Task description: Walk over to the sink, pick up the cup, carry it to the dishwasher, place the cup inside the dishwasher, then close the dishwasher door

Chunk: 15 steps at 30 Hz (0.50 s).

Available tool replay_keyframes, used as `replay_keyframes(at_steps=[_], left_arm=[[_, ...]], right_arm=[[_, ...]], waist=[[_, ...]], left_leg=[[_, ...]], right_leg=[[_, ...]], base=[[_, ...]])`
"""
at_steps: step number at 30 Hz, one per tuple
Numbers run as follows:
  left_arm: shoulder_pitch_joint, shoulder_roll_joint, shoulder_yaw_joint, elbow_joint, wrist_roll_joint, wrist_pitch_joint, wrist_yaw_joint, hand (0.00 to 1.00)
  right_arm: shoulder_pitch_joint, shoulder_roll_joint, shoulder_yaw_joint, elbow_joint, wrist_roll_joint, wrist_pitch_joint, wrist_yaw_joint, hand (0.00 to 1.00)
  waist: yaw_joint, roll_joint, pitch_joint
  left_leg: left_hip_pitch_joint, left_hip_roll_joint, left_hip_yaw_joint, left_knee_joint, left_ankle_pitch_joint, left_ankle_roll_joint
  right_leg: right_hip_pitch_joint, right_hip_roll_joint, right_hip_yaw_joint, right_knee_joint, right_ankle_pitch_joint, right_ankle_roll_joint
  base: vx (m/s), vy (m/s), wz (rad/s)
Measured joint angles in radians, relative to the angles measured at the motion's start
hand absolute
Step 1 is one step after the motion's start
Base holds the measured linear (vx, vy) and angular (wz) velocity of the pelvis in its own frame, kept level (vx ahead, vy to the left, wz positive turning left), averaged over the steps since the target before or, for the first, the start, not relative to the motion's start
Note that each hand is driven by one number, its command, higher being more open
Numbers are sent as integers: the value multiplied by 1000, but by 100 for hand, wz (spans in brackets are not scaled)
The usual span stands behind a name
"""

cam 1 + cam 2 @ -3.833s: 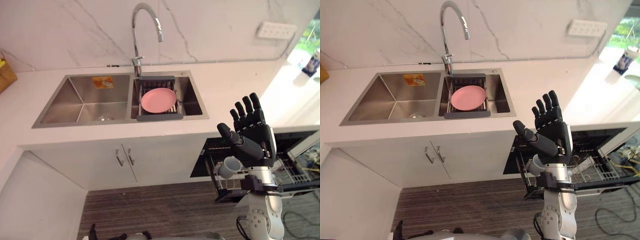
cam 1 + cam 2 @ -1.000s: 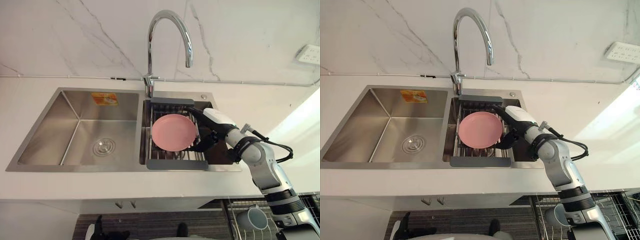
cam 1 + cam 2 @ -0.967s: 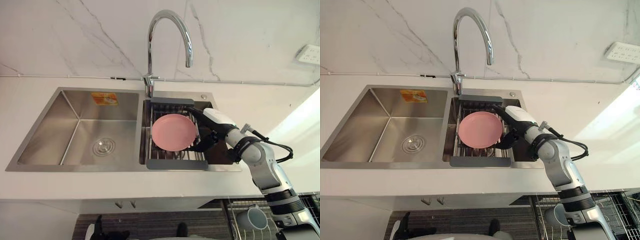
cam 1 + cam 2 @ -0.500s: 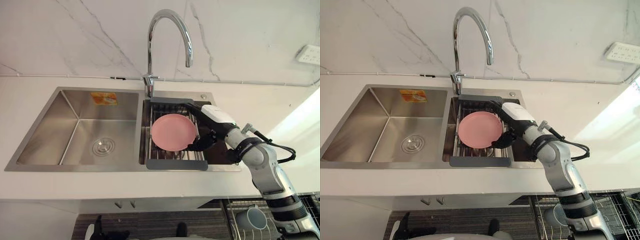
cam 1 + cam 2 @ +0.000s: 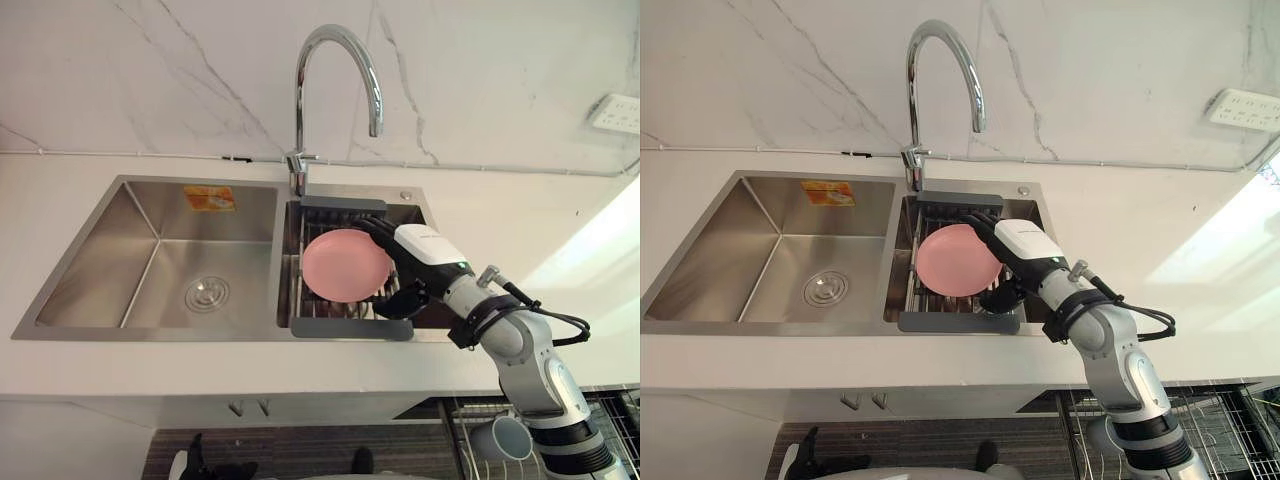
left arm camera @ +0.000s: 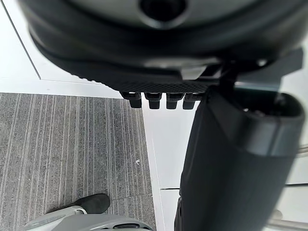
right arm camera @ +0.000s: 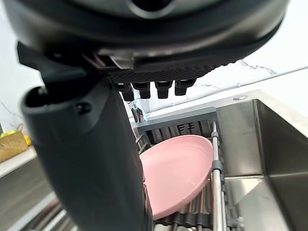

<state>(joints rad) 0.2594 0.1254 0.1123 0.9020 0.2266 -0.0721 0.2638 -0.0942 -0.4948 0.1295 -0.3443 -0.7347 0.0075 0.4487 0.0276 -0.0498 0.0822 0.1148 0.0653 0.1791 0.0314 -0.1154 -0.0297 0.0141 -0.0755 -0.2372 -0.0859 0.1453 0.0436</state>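
Now | right hand (image 5: 425, 247) is hovering wide open, empty | round pink plate (image 5: 343, 265) is lying beside its thumb | closing crookedly risks skidding plate off grey rack (image 5: 350, 329).

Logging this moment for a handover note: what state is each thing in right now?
pink plate, resting on the sink rack, not gripped.
right hand, open, beside the pink plate.
left hand, open, above the floor.
faucet, off.
cup, in the pulled-out dishwasher rack.
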Motion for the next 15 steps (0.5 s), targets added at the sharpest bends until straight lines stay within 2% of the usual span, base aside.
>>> replay_keyframes(at_steps=[15], left_arm=[[9,0,-1,0,-2,11,-2,100]], right_arm=[[-64,-17,121,72,-109,-26,23,100]], waist=[[19,-2,-33]], left_leg=[[-3,2,-4,0,3,-4]], right_leg=[[1,0,-9,-4,0,0]], base=[[-2,0,0]])
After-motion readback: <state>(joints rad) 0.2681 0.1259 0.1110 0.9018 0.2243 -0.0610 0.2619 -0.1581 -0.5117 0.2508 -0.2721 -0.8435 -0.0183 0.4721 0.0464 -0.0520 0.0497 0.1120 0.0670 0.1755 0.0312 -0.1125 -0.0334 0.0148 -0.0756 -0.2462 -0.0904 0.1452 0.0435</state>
